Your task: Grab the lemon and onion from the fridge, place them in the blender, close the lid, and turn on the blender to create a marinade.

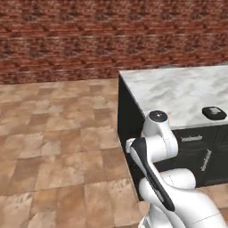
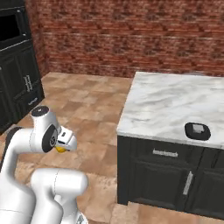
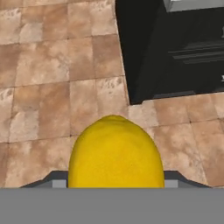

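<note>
1. Gripper (image 3: 116, 186): closed on the lemon (image 3: 116, 153), lower centre of the hand view, above floor tiles.
2. Lid (image 2: 197, 131): flat on the marble counter (image 2: 166, 105), right side of the right base view.

Lemon (image 3: 116, 153) cut off at 6 o'clock in hand view, masking the fingertips; mere yellow sliver (image 2: 61, 149) behind the wrist in right base view; counter (image 1: 178, 91) cropped at 3 o'clock.

Even, flat rendered light, no hard shadows or glare. Textures soft, low-res blur thru all views; brick wall (image 1: 111, 35) smeared at top.
</note>
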